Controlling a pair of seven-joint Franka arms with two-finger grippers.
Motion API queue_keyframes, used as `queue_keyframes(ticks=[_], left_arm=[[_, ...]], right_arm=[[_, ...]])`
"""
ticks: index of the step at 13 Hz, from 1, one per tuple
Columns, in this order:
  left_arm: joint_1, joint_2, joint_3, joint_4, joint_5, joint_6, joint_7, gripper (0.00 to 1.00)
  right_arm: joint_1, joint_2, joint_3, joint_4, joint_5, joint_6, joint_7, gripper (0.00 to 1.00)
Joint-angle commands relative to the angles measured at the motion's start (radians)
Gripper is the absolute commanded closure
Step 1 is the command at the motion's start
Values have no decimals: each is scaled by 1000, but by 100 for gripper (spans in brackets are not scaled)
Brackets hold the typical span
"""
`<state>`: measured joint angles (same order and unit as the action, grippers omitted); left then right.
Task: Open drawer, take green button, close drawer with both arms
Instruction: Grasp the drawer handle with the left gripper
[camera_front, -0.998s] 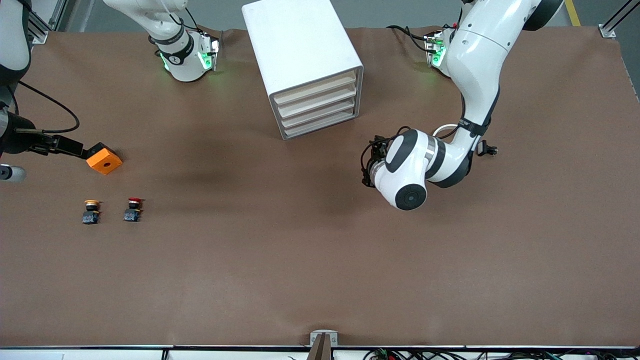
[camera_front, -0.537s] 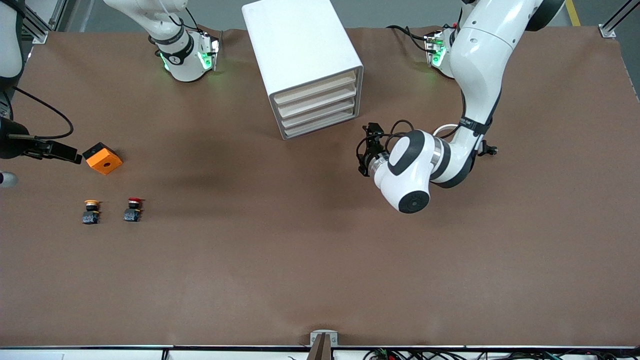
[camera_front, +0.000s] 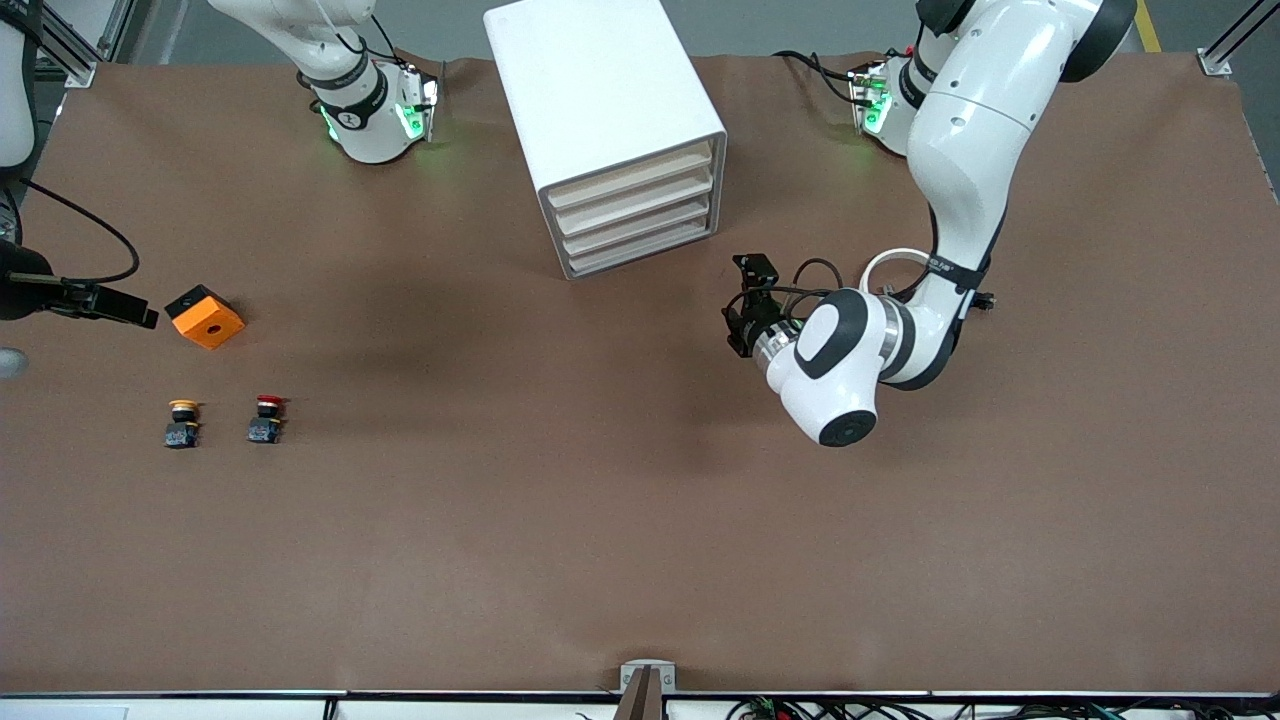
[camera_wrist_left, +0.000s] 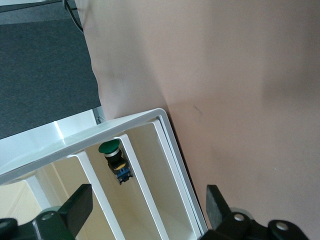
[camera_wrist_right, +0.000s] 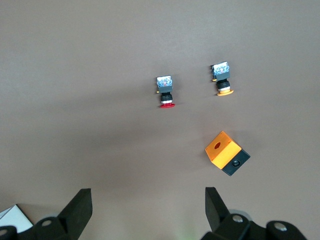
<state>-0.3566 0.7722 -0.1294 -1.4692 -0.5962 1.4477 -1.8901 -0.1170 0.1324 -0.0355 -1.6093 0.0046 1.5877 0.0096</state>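
Glossy white left arm bends low beside the white boxy four-drawer cabinet, its black two-finger left gripper spread wide; right gripper likewise wide, near two buttons: red-capped button, yellow-capped button; green-capped button inside the cabinet.

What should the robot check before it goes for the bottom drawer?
1. Lowest drawer open: not ok, its front is flush with the three above.
2. Left gripper open and empty: ok.
3. Left gripper on the drawer front: not ok, it hangs by the cabinet corner, toward the left arm's end, touching nothing.
4. Green button found: ok, it shows inside the cabinet in the left wrist view; which drawer, cannot tell.
5. Right gripper open and empty: ok, it waits beside the orange block.
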Motion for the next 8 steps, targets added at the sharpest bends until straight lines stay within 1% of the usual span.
queue_keyframes(ticks=[1, 6, 8], left_arm=[[-1, 42, -1, 17, -52, -53, -20, 0], [24, 108, 1, 20, -135, -135, -130, 0], [28, 124, -1, 21, -146, -135, -151, 0]], right_arm=[[-35, 1, 11, -6, 3, -5, -13, 0], [-72, -2, 11, -43, 3, 15, -14, 0], [-76, -2, 11, -44, 3, 15, -16, 0]])
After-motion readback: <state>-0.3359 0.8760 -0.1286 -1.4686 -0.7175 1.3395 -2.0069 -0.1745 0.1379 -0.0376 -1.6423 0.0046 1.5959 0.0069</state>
